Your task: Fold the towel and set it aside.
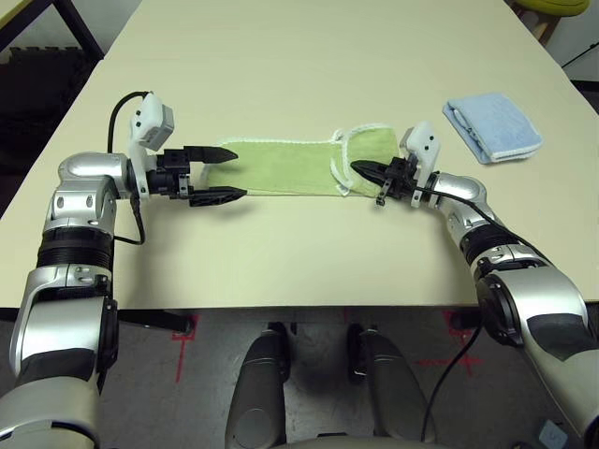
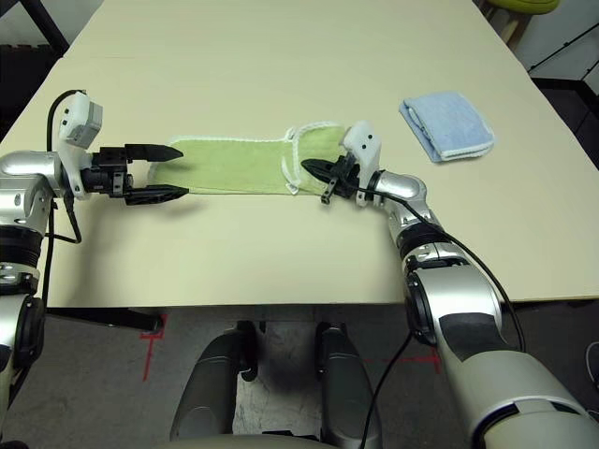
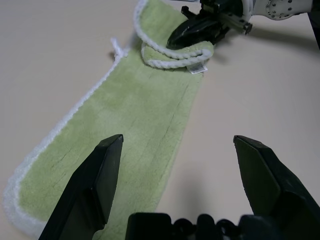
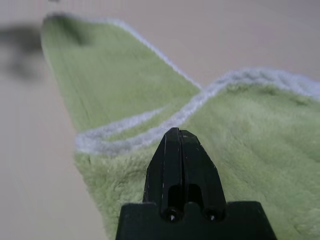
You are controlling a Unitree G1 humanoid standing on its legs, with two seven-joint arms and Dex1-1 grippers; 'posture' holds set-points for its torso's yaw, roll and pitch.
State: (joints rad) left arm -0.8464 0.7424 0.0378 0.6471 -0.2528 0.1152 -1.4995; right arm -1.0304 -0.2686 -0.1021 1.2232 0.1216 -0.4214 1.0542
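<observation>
- Head views: towel lies as a long strip across the middle of the table, already narrowed lengthwise, its right end doubled back in a small flap. Blue cloth sits folded near the table's right edge, well apart from the towel.
- Left gripper hangs at the strip's left end, jaws wide apart and holding nothing, one finger over the cloth and one off its near edge; likely staged to pin or take that end.
- Right gripper sits low at the flap, fingers closed together; whether cloth is pinched I cannot tell.
- Left wrist view: open fingers straddle the strip's near long edge; beyond, the right gripper tip meets the rolled white edging beside the label.
- Right wrist view: shut fingers press on or into the flap, white edging crossing just ahead. Probably set to carry this end toward the right for the next fold.
</observation>
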